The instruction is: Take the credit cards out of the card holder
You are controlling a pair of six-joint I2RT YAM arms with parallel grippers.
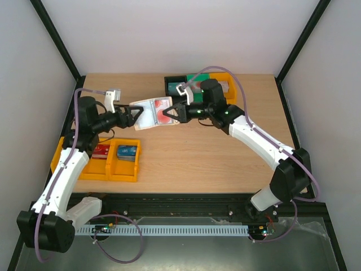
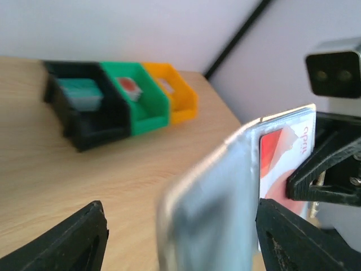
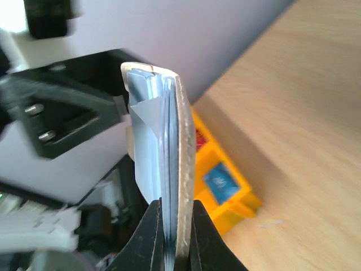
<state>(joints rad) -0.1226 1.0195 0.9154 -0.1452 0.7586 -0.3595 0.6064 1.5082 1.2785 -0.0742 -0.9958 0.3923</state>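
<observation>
Our right gripper (image 1: 172, 113) pinches the cream-beige folding card holder (image 1: 148, 110) from three o'clock; our left gripper (image 1: 137, 117), at nine o'clock, gapes apart.

The left gripper (image 2: 183, 240) is spread wide around the blurred, upright holder (image 2: 214, 192), blue-grey inside with a red card (image 2: 276, 164) showing, its far edge pinched by the right gripper (image 2: 299, 183); black (image 2: 90, 121), green (image 2: 149, 107) and orange (image 2: 183, 101) bins stand beyond on the table (image 2: 67, 175).
</observation>
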